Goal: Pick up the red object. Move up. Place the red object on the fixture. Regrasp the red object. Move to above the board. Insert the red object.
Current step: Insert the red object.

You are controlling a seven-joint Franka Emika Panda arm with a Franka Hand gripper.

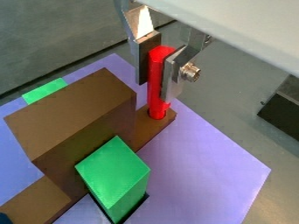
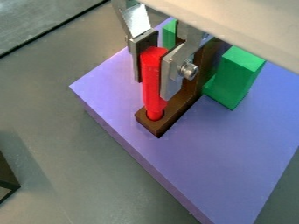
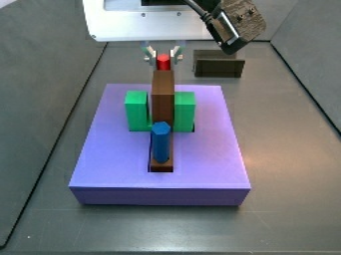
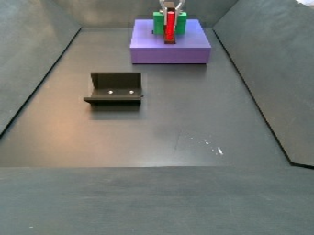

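Observation:
The red object (image 1: 156, 87) (image 2: 151, 87) stands upright between the fingers of my gripper (image 1: 158, 63) (image 2: 156, 63), which is shut on its upper part. Its lower end sits in a round hole at the end of the brown bar (image 1: 76, 122) (image 2: 176, 112) on the purple board (image 1: 211, 166) (image 2: 222, 166). In a side view the gripper (image 3: 163, 53) is at the board's (image 3: 200, 159) far edge, with only the red object's top (image 3: 163, 62) showing behind the bar. The fixture (image 3: 220, 67) (image 4: 114, 89) stands apart on the floor, holding nothing.
Two green blocks (image 3: 136, 110) (image 3: 185, 108) flank the brown bar (image 3: 163, 100), and a blue peg (image 3: 159, 139) stands at its near end. One green block (image 1: 114, 175) is close beside the bar. Grey walls enclose the dark floor (image 4: 185, 138).

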